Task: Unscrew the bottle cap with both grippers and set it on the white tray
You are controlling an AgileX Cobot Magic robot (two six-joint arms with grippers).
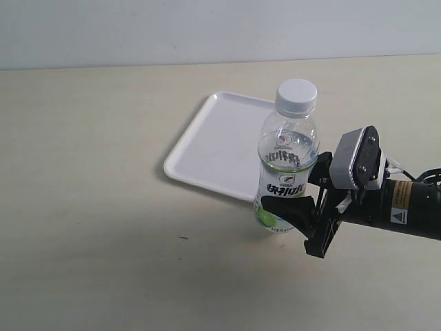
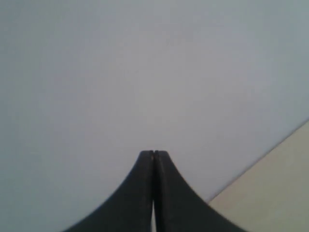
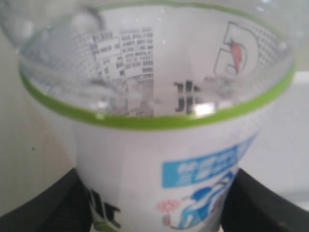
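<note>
Bottle (image 1: 288, 162) upright, white cap (image 1: 297, 94) on; right end effector (image 1: 289, 207) grips base; white tray (image 1: 213, 145) beside.

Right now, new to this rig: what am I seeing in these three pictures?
It is a two-armed robot. The exterior view shows a beige table with a flat white rectangular plastic tray and a small clear plastic bottle upright at its edge, its round white screw cap on. The black right gripper is closed around the bottle's lower part; the right wrist view shows its label close up. The left wrist view shows the black left gripper shut, empty, against a pale background.
</note>
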